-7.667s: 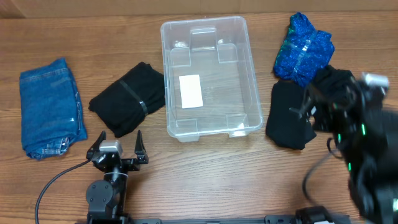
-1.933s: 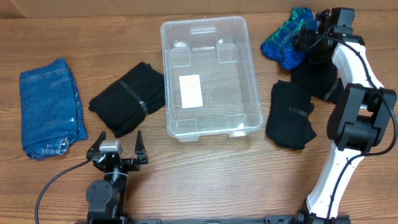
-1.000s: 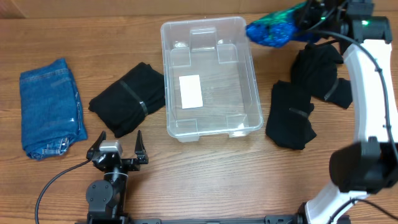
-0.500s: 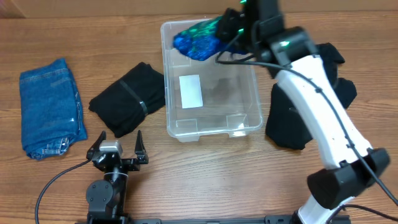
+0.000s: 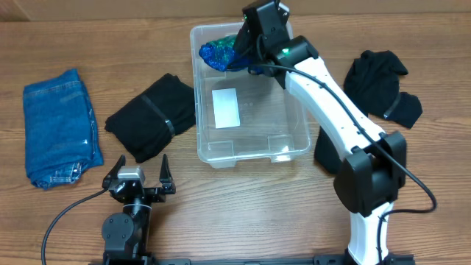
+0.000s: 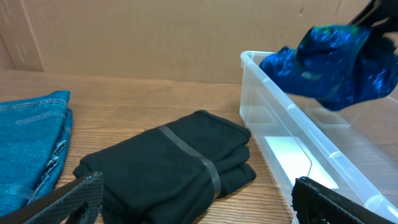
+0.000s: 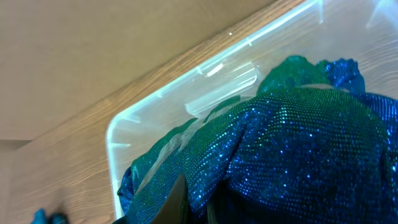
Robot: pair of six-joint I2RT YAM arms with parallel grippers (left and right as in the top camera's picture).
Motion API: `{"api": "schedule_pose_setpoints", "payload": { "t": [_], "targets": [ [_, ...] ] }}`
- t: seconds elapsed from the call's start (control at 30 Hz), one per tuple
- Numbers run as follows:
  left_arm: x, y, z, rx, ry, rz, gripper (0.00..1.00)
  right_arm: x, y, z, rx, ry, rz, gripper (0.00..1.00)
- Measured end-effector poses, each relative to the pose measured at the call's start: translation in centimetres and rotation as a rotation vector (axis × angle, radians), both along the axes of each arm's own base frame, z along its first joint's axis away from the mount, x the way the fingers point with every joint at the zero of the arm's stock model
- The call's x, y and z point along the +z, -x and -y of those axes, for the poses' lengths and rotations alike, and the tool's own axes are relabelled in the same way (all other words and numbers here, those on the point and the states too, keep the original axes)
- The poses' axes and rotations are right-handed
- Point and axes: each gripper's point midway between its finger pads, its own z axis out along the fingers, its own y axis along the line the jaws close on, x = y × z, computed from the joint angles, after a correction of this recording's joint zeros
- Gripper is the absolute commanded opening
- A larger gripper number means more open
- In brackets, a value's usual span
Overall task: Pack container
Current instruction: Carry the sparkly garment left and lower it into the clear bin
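Observation:
The container (image 5: 254, 160) is a clear plastic bin at the table's middle, with a white label (image 5: 225, 107) on its base. My right gripper (image 5: 246, 53) is shut on a sparkly blue-green garment (image 5: 219, 54) and holds it over the bin's far left corner. In the right wrist view the garment (image 7: 298, 143) fills the frame over the bin's rim (image 7: 186, 81), with my right gripper (image 7: 199, 205) pinched into the cloth. My left gripper (image 5: 138, 173) rests open near the front edge, holding nothing. In the left wrist view the garment (image 6: 336, 62) hangs above the bin wall (image 6: 292, 118).
Folded jeans (image 5: 60, 126) lie at the far left and a folded black garment (image 5: 151, 116) lies beside the bin's left wall. A loose black garment (image 5: 379, 81) lies at the right. Another black piece (image 5: 327, 158) is partly hidden behind my right arm.
My right arm has swung left from the back right of the table, carrying the blue-green garment to above the bin's far left corner. The left arm has not moved.

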Motion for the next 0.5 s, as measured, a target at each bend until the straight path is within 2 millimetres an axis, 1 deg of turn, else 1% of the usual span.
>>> {"api": "schedule_pose_setpoints", "payload": {
  "t": [0.03,0.13,0.2,0.23,0.27,0.3,0.33,0.37,0.4,0.5],
  "targets": [
    [0.0,0.0,0.0,0.000,0.000,0.000,1.00,-1.1,-0.3,0.0,-0.005,0.012,-0.013,0.04],
    [0.0,0.0,0.0,0.000,0.000,0.000,1.00,-2.6,-1.2,0.0,-0.022,0.032,-0.006,0.04],
    [0.0,0.0,0.0,0.000,0.000,0.000,1.00,-3.1,-1.4,0.1,-0.030,0.042,-0.005,0.05],
    [0.0,0.0,0.0,0.000,0.000,0.000,1.00,-3.4,-1.5,0.2,-0.031,0.049,-0.006,0.15],
    [0.0,0.0,0.0,0.000,0.000,0.000,1.00,-3.6,-1.6,0.2,-0.030,0.055,-0.008,0.37],
    [0.0,0.0,0.0,0.000,0.000,0.000,1.00,-3.7,-1.6,0.2,-0.022,0.065,-0.006,0.66],
    [0.0,0.0,0.0,0.000,0.000,0.000,1.00,-3.6,-1.6,0.3,-0.019,0.071,-0.003,0.80],
    [0.0,0.0,0.0,0.000,0.000,0.000,1.00,-3.6,-1.7,0.3,-0.015,0.079,0.003,0.91],
    [0.0,0.0,0.0,0.000,0.000,0.000,1.00,-3.6,-1.6,0.4,-0.010,0.089,0.002,1.00],
    [0.0,0.0,0.0,0.000,0.000,0.000,1.00,-4.7,-0.7,1.0,0.017,0.141,-0.049,1.00]
  ]
}}
